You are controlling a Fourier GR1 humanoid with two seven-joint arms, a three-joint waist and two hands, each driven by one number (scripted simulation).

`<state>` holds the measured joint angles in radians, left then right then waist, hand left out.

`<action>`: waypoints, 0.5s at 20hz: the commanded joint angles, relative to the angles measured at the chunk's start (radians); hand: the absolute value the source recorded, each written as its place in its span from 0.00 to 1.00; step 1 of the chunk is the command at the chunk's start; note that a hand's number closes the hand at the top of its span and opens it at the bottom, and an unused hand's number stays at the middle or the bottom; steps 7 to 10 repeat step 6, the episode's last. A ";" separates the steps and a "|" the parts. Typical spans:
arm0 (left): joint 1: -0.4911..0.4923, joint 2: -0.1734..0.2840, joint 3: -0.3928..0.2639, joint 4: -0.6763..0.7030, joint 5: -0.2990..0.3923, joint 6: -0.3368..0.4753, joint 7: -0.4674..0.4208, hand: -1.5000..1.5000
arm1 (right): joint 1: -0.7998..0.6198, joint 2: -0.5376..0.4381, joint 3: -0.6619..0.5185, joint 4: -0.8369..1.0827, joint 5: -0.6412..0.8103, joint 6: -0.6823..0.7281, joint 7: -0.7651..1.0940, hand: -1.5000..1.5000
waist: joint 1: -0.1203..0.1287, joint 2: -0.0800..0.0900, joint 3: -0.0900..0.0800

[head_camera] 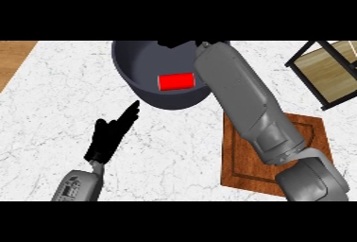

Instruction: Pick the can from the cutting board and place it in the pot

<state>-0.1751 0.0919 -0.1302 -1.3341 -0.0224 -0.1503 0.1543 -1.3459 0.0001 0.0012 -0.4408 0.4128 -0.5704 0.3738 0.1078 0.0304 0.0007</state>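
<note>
Red can (175, 81) lies inside pot (143, 66), cutting board (310, 137) bare. Right hand (182, 44) over pot's far rim, fingers unclear. Left hand (111, 134) relaxed, open above counter (63, 94). Advice: lift right arm straight up, avoid clipping rim.

Right hand (182, 44) mostly cut off above the pot (140, 71), right forearm (241, 90) hiding part of the cutting board (314, 137)

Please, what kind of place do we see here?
Most likely a kitchen counter: a white marble-patterned worktop carries a grey pot holding a red can, with a wooden cutting board beside it.
</note>
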 commanded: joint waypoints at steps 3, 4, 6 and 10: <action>0.012 0.029 0.037 -0.021 0.021 -0.007 0.032 0.50 | 0.063 0.000 -0.106 -0.038 -0.097 -0.147 -0.202 0.00 | -0.049 -0.011 0.000; 0.030 0.029 0.037 0.030 0.009 -0.008 -0.028 0.50 | 0.053 0.000 -0.115 -0.048 -0.119 -0.167 -0.207 0.00 | -0.055 -0.012 -0.001; 0.052 0.052 0.069 -0.034 0.055 -0.028 0.024 0.50 | 0.102 -0.043 -0.162 -0.075 -0.159 -0.078 -0.304 0.00 | -0.070 -0.019 0.000; 0.052 0.052 0.069 -0.034 0.055 -0.028 0.024 0.50 | 0.102 -0.043 -0.162 -0.075 -0.159 -0.078 -0.304 0.00 | -0.070 -0.019 0.000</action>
